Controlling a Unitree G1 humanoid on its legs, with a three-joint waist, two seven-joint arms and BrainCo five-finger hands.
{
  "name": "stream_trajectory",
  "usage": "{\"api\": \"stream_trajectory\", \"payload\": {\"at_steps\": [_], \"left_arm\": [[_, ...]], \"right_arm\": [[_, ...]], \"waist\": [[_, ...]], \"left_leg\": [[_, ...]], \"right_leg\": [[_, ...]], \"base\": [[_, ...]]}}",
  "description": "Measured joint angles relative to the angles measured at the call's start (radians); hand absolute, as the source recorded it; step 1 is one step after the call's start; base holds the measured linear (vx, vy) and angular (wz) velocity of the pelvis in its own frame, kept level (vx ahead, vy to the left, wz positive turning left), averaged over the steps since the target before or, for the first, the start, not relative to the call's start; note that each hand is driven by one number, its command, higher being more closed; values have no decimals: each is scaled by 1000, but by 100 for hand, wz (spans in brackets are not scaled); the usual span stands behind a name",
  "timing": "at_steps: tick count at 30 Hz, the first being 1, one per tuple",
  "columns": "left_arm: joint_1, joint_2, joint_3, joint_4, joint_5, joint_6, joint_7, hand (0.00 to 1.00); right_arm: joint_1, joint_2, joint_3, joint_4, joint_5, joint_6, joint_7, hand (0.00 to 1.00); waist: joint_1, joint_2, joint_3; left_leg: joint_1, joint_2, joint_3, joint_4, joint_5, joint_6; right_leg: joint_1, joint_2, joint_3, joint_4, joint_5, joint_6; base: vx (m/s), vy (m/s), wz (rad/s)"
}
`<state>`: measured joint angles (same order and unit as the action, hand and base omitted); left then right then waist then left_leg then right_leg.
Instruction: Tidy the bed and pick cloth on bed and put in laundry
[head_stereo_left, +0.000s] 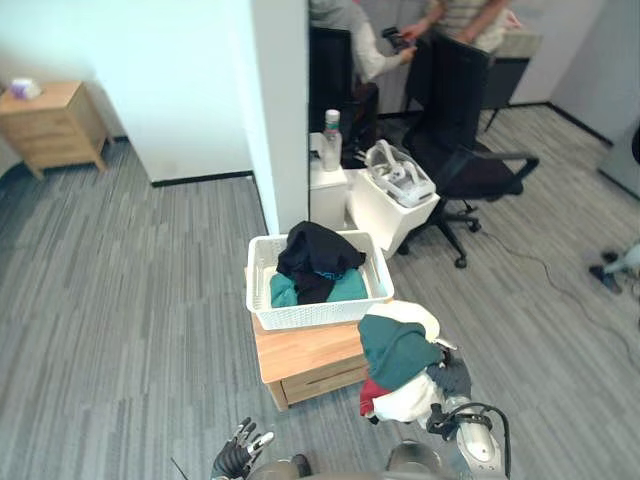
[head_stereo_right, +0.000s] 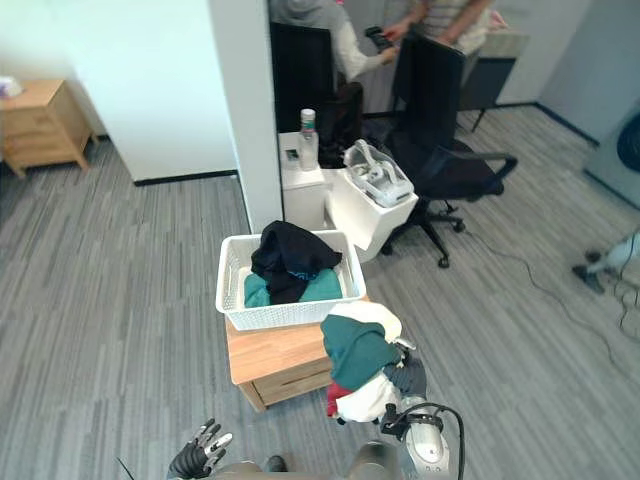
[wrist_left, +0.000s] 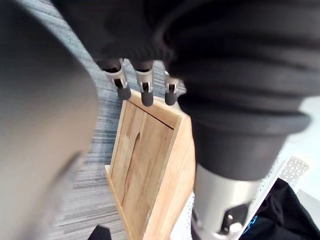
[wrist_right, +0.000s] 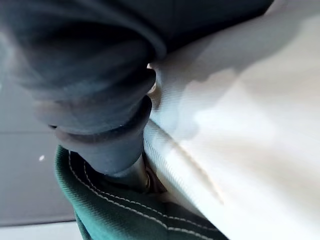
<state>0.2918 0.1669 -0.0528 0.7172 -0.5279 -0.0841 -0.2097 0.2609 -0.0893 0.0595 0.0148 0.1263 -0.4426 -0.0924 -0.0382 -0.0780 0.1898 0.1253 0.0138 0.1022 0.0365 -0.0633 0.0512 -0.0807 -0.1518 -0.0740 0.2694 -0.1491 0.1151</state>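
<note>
Left hand (head_stereo_left: 240, 456) well nearer us than basket (head_stereo_left: 318, 315), fingers slack, empty. Right hand (head_stereo_left: 454, 380) buried under clothes bundle (head_stereo_left: 398, 350) beside basket; we cannot tell its grip.

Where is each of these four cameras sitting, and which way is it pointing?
Left eye: on the head, looking down at the basket on the cabinet; left hand low, bundle lower right.
Right eye: same scene, slightly beside.
Left wrist: along the left hand's fingers at the cabinet.
Right wrist: right hand cover against the bundle's white and green cloth.
Shared: cabinet in eyes and left wrist.
</note>
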Motion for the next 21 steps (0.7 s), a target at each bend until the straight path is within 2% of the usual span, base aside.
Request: {"api": "stream_trajectory", "payload": {"at_steps": [1,2,3,4,8,9,10,11,14,16,18,21], "left_arm": [[2,12,1,-1,0,-1,5,0],[5,23,2,-1,-1,0,9,0],[5,32,6,5,-1,2,18,0],[6,30,6,4,-1,2,19,0],[8,0,5,9,23,0,13,0],[14,0,4,10,33,0,11,0],[15,0,4,12,35,0,11,0],[23,4,5,12,36,0,10,0],[43,28,6,14,44,4,-7,0],[41,39,8,22,51,13,-6,0],[37,46,11,22,60,25,-5,0],[28,52,16,23,72,53,17,0]], "right_arm": [[-15,-1,-2,-39,-9,-5,5,100],[-26,-1,-2,-51,-16,-5,8,100],[-51,-11,-1,-65,-23,-3,13,100],[-115,-47,-1,-77,-24,6,31,100],[-263,-162,-3,-116,-22,82,49,100],[-300,-179,0,-116,-22,123,54,100],[-316,-184,2,-116,-21,143,56,100],[-350,-195,19,-116,-16,186,61,100],[-454,-194,105,-84,-11,276,78,100],[-503,-191,139,-28,-11,316,77,100],[-536,-190,151,39,-13,354,75,100],[-614,-170,157,191,-20,402,50,100]], "waist": [[3,-24,-13],[5,-43,-24],[23,-60,-38],[41,-57,-44],[48,-16,-51],[48,-13,-52],[50,-12,-52],[53,-16,-57],[59,-37,-84],[66,-38,-84],[87,-44,-88],[103,-37,-79]], "left_leg": [[7,-17,-17,-1,-4,-12],[12,-27,-20,-3,-8,-19],[19,-35,-14,-1,-25,-32],[25,-18,-1,10,-45,-45],[31,10,47,-20,-46,-53],[49,13,48,-45,-36,-67],[60,16,51,-58,-29,-72],[78,20,51,-81,-15,-78],[97,16,39,-136,28,-77],[96,16,35,-136,35,-74],[91,8,32,-136,42,-76],[60,5,11,-137,60,-70]], "right_leg": [[21,-9,16,-71,120,3],[33,-18,19,-83,204,0],[50,-29,9,-102,207,19],[77,-11,14,-141,206,21],[103,-5,-21,-191,206,21],[116,-7,-37,-192,206,21],[126,-7,-43,-192,206,21],[143,-7,-58,-193,206,21],[157,-9,-79,-208,211,19],[161,-9,-96,-212,219,9],[166,-8,-111,-227,225,1],[158,-10,-129,-248,260,-6]], "base": [[248,-177,73],[233,-190,38],[234,-193,-5],[182,-135,-15],[103,-62,15],[40,-3,30],[45,6,41],[35,11,37],[21,8,26],[-15,-9,16],[-36,-19,9],[-74,-9,20]]}}
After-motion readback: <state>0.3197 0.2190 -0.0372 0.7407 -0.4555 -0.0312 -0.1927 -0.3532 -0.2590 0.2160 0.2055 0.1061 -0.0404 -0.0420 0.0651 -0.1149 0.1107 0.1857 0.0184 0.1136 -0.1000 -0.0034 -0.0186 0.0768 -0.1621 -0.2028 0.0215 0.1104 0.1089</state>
